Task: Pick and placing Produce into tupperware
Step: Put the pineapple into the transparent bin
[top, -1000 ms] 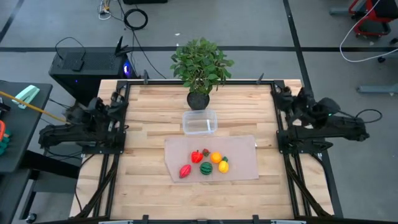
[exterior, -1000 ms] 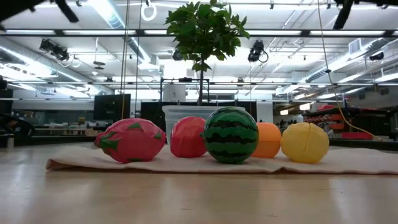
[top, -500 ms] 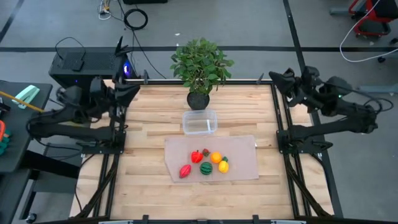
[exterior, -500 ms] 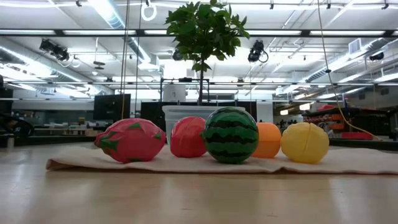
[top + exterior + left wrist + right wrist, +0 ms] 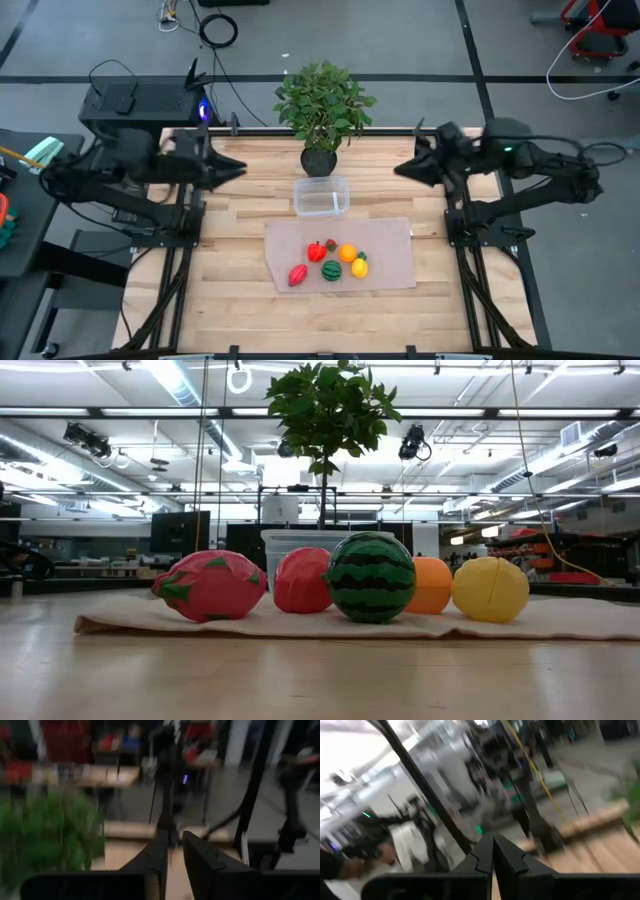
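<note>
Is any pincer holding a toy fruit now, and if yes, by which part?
No. The left pincer and right pincer hold nothing; all toy fruits lie on the mat.

Even, bright overhead light falls on my table [image 5: 250,220], and shadows under the potted plant [image 5: 322,105] stay soft and short. From table height, long ceiling strip lights [image 5: 180,380] glare white and the hall behind reads slightly hazy, while the toy fruit on the mat [image 5: 560,622] is sharp. Both of my wrist pictures are smeared by motion blur: the plant [image 5: 47,837] is a green smudge, and the background streaks diagonally.
</note>
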`<act>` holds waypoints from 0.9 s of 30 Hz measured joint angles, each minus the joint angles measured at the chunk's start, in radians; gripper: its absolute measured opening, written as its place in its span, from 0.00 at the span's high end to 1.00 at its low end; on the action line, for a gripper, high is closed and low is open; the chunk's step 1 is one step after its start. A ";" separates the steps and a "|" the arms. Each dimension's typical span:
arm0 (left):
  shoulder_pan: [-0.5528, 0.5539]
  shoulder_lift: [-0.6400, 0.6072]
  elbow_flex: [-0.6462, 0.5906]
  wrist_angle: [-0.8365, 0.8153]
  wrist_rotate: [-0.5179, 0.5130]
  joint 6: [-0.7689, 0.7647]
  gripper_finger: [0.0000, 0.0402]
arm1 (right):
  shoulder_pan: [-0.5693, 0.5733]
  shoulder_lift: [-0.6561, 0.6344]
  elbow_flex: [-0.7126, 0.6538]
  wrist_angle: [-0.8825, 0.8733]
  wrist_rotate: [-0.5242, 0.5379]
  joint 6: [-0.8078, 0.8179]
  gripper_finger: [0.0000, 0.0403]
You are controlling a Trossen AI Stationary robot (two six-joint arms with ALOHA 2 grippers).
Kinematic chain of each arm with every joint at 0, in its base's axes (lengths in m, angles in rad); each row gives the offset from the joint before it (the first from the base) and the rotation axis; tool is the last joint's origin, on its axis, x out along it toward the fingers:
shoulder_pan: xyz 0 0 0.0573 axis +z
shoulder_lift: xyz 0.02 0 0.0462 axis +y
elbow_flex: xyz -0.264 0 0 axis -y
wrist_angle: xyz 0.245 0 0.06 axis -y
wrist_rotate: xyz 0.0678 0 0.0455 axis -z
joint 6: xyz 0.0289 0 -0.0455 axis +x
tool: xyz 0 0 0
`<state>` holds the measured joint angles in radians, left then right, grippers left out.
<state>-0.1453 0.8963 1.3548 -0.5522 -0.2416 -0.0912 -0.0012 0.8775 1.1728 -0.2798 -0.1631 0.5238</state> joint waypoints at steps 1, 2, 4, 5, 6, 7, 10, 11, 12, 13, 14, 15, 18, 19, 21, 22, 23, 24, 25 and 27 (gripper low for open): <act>-0.011 0.011 -0.001 -0.037 -0.017 -0.031 0.80 | 0.000 0.009 0.000 -0.041 0.000 -0.001 0.95; -0.020 0.022 -0.003 -0.066 -0.028 -0.065 0.78 | 0.000 0.018 0.000 -0.081 0.001 -0.006 0.94; -0.036 0.049 -0.005 -0.129 -0.038 -0.126 0.74 | 0.011 0.037 0.000 -0.142 0.002 -0.020 0.91; -0.042 0.064 -0.005 -0.156 -0.038 -0.151 0.72 | 0.017 0.048 0.000 -0.169 0.002 -0.026 0.90; -0.050 0.081 -0.005 -0.182 -0.037 -0.177 0.71 | 0.022 0.059 0.000 -0.189 0.000 -0.033 0.89; -0.059 0.099 -0.005 -0.210 -0.038 -0.199 0.69 | 0.028 0.070 0.000 -0.212 -0.004 -0.040 0.87; -0.080 0.154 -0.005 -0.304 -0.039 -0.246 0.64 | 0.055 0.110 0.000 -0.309 -0.010 -0.075 0.81; -0.088 0.175 -0.005 -0.347 -0.039 -0.266 0.63 | 0.065 0.124 0.000 -0.348 -0.010 -0.091 0.79; -0.093 0.197 -0.005 -0.392 -0.038 -0.285 0.61 | 0.074 0.138 0.000 -0.385 -0.010 -0.107 0.76; -0.097 0.216 -0.005 -0.438 -0.037 -0.308 0.60 | 0.083 0.155 0.000 -0.422 -0.011 -0.121 0.74; -0.100 0.239 -0.006 -0.491 -0.036 -0.333 0.59 | 0.092 0.172 0.000 -0.458 -0.011 -0.137 0.71; -0.102 0.260 -0.006 -0.544 -0.034 -0.358 0.58 | 0.099 0.189 0.000 -0.494 -0.011 -0.154 0.68; -0.102 0.313 -0.006 -0.640 -0.030 -0.408 0.56 | 0.118 0.242 0.000 -0.574 -0.011 -0.200 0.58; -0.102 0.327 -0.006 -0.653 -0.025 -0.420 0.55 | 0.124 0.260 0.000 -0.586 -0.010 -0.219 0.55; -0.102 0.346 -0.006 -0.650 -0.017 -0.421 0.54 | 0.136 0.294 0.000 -0.591 -0.010 -0.274 0.49; -0.102 0.352 -0.006 -0.647 -0.017 -0.421 0.53 | 0.143 0.311 0.000 -0.589 -0.010 -0.314 0.46; -0.102 0.355 -0.006 -0.645 -0.016 -0.421 0.53 | 0.151 0.328 0.000 -0.588 -0.010 -0.359 0.42; -0.102 0.358 -0.006 -0.644 -0.016 -0.420 0.53 | 0.159 0.347 0.000 -0.588 -0.007 -0.405 0.39; -0.102 0.361 -0.006 -0.644 -0.016 -0.415 0.53 | 0.167 0.367 0.000 -0.588 0.003 -0.447 0.37; -0.101 0.362 -0.006 -0.641 -0.028 -0.392 0.53 | 0.184 0.409 0.000 -0.588 0.036 -0.520 0.32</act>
<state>-0.2467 1.2587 1.3483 -1.1928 -0.2699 -0.4833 0.1826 1.2866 1.1727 -0.8677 -0.1273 0.0037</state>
